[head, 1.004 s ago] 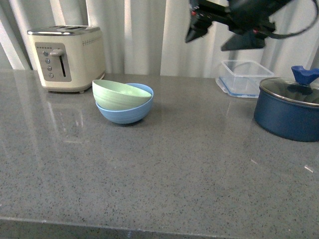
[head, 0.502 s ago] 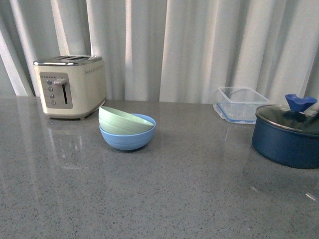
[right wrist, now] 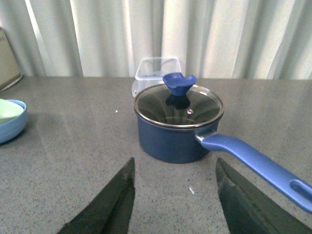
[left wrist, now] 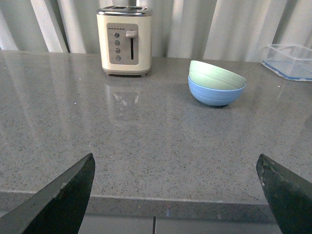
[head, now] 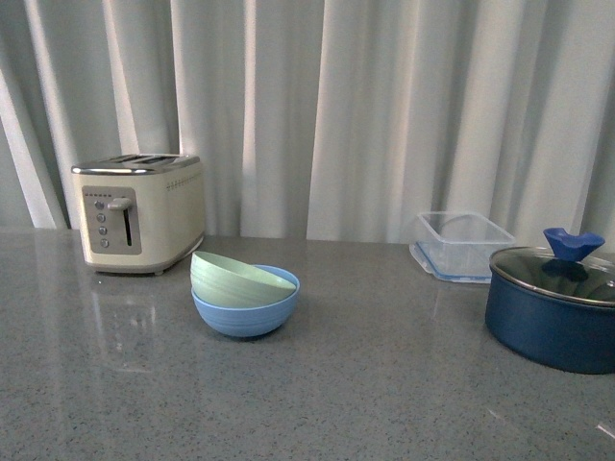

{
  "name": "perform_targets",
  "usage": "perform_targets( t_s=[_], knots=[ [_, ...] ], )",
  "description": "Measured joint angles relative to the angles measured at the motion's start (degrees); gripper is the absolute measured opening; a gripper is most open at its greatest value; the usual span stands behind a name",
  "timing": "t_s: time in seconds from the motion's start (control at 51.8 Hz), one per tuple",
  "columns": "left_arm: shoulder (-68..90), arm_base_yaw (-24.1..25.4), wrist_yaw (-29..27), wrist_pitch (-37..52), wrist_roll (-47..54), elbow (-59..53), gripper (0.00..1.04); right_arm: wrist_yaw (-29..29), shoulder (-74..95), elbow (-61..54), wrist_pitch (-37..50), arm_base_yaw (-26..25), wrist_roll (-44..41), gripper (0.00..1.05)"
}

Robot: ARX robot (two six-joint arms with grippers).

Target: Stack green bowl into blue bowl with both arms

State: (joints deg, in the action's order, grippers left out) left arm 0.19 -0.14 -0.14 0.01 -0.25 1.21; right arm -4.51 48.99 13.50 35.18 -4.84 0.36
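Observation:
The pale green bowl (head: 238,280) rests tilted inside the light blue bowl (head: 247,315) on the grey counter, left of centre in the front view. Neither arm shows in the front view. In the left wrist view the green bowl (left wrist: 215,77) sits in the blue bowl (left wrist: 214,95) far beyond my left gripper (left wrist: 175,168), which is open and empty near the counter's front edge. My right gripper (right wrist: 175,168) is open and empty, with an edge of the blue bowl (right wrist: 10,124) and a sliver of the green bowl (right wrist: 9,108) off to one side.
A cream toaster (head: 140,212) stands behind the bowls at the left. A clear plastic container (head: 461,244) and a dark navy pot (head: 550,312) with a glass lid are at the right. In the right wrist view the pot's blue handle (right wrist: 256,163) reaches toward my right gripper.
An arm at the upper right of the front view a second ago has left it. The front view has tilted upward, so the bowls, toaster and pot sit lower in the picture. The bowls stay stacked.

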Motion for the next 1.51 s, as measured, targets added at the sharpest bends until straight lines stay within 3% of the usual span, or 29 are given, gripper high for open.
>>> perform_targets(
  t_s=[0.116,0.29,0.792,1.506],
  knots=[
    [0.00,0.00,0.00,0.00,0.00,0.00,0.98,4.33,-3.13,-2.95,0.02,3.21,-0.07,0.28],
    [0.00,0.00,0.00,0.00,0.00,0.00,0.98,4.48,-7.48,-6.12,-1.51,4.68,-0.35,0.00],
    [0.00,0.00,0.00,0.00,0.00,0.00,0.98,4.48,-23.10,-13.25,-9.42,4.68,-0.26,0.01],
    [0.00,0.00,0.00,0.00,0.00,0.00,0.98,4.48,-37.90,-13.22,-23.91,4.68,-0.28,0.01]
  ],
)
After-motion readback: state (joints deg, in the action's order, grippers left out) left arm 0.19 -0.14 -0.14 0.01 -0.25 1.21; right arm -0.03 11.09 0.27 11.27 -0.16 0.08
